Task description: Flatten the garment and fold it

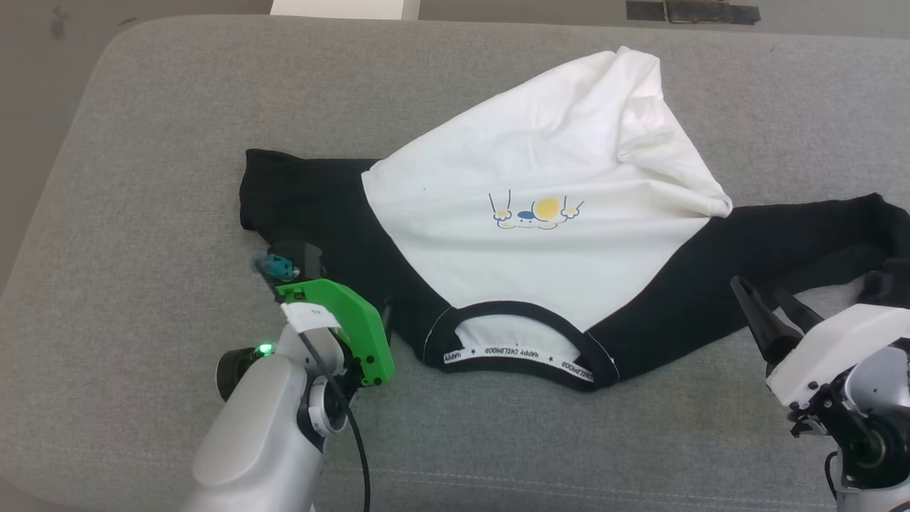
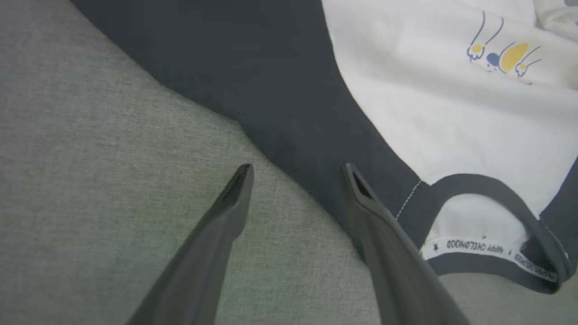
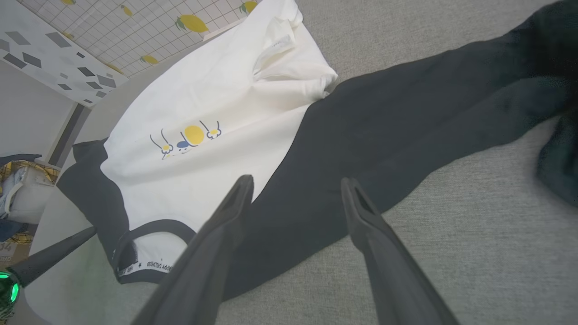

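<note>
The garment [image 1: 526,163] lies on a grey cushion with its black collar [image 1: 519,341] nearest me and the cartoon print [image 1: 537,212] facing up. Its black sleeves spread to the left [image 1: 306,199] and right [image 1: 768,242]. The white hem end is bunched and folded over at the far right [image 1: 640,107]. My left gripper [image 2: 298,169] is open just above the near edge of the left sleeve, one finger over grey fabric and one over black cloth. Open as well, my right gripper [image 1: 757,286] hovers at the near edge of the right sleeve, holding nothing.
The grey cushion [image 1: 142,213] has a rounded far-left corner and a seam near its front edge. A white box [image 1: 341,7] and a strip of dark tape [image 1: 693,11] lie beyond its far edge. A lemon-print tiled panel [image 3: 135,31] stands behind.
</note>
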Tool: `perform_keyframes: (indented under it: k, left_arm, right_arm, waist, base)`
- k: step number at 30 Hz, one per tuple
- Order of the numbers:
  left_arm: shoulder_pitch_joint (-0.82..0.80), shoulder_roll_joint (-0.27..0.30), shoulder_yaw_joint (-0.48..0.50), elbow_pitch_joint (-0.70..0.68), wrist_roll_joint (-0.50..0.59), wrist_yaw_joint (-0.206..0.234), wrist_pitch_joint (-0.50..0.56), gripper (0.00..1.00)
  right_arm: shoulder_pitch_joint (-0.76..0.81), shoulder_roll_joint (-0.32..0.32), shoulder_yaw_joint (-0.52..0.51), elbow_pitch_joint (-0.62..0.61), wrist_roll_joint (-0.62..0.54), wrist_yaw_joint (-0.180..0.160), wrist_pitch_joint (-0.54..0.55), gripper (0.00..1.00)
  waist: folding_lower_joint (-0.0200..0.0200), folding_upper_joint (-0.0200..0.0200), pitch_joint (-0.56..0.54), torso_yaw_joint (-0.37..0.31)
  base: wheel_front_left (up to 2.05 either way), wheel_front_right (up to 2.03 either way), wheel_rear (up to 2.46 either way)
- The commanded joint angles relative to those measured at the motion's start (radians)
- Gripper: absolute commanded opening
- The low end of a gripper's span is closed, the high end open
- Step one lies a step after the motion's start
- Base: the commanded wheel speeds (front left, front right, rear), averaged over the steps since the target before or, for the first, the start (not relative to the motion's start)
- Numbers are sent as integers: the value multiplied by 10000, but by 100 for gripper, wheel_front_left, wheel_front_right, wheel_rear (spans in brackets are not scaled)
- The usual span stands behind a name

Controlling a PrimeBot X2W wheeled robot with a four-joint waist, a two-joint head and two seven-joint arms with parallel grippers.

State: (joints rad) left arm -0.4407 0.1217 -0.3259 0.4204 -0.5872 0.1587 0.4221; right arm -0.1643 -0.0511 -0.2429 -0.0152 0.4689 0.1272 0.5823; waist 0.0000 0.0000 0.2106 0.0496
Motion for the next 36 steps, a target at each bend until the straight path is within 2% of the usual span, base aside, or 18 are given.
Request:
perform_keyframes:
  k: [1,4,13,14,15,16,17,19,22,28,32,36]
  left_arm:
    - [29,82,-86,-61,154,96,131,100]
    - [-90,241,-253,57,316,281,625,100]
    - [-600,416,-604,790,419,88,1274,100]
    - [-608,395,-634,916,364,33,1377,95]
    - [-611,382,-650,986,324,-26,1403,40]
    - [-599,370,-623,1026,274,-52,1370,14]
    - [-551,347,-600,1080,179,-113,1389,0]
    - [-458,332,-484,1056,-2,-220,1267,0]
    - [-227,462,-203,749,-175,-297,776,0]
    - [510,603,145,-397,-349,-187,70,0]
    - [849,576,99,-1165,-342,-49,19,0]
    - [986,567,34,-1730,-326,59,59,0]
  right_arm:
    - [-108,8,47,34,86,35,38,100]
    - [-154,8,92,30,87,35,8,100]
    - [-103,8,-23,107,56,35,-68,100]
    - [-102,8,-12,126,62,35,-89,100]
    - [-97,8,2,140,63,35,-105,100]
    - [-98,8,28,156,61,35,-115,100]
    - [-89,8,58,176,28,35,-119,100]
    - [-16,-24,180,170,-292,35,-52,100]
    - [228,-422,658,135,-1495,35,175,100]
    - [272,-189,962,293,-2474,35,1022,100]
    - [-128,-92,996,568,-3003,35,1357,100]
    - [-923,-22,776,1337,-3502,35,1404,100]
  waist:
    - [0,0,44,-58]
    - [0,0,177,-212]
    - [0,0,573,-668]
    - [0,0,600,-721]
    - [0,0,616,-756]
    - [0,0,637,-804]
    - [0,0,648,-840]
    - [0,0,656,-876]
    - [0,0,632,-937]
    - [0,0,614,-793]
    - [0,0,759,-585]
    - [0,0,989,-398]
  base:
    - [0,0,0]
    - [0,0,0]
    - [0,0,0]
    - [0,0,0]
    - [0,0,0]
    - [0,0,0]
    - [0,0,0]
    - [0,0,0]
    - [0,0,0]
    - [0,0,0]
    - [0,0,0]
    - [0,0,0]
